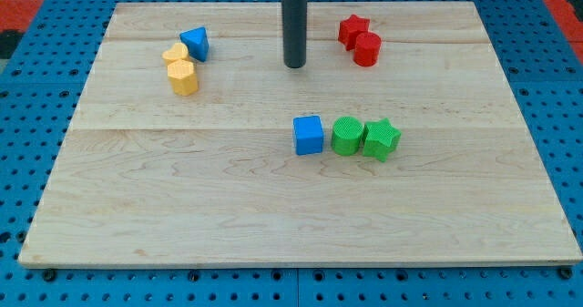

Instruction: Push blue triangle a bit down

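My tip [294, 65] rests on the wooden tabletop [228, 207] near the view's top, about mid-width. I have no jaws on this arm, only the straight dark rod, so nothing is spread, pressed together or pinching.

The blue triangle [194, 43] lies well apart from my tip, toward the view's left and slightly higher. It touches a yellow block [175, 54], whose shape I cannot make out; a second yellow block [183, 76] sits against that one from below.

To the view's right of my tip, near but apart from it, a red star [352, 29] and a red cylinder [366, 49] touch each other.

Below my tip and a little to the view's right stands a row: blue cube [309, 135], green cylinder [346, 136], green star [381, 139]. The two green blocks touch; the cube is just beside them.

I see no containers; every block sits directly on the tabletop.
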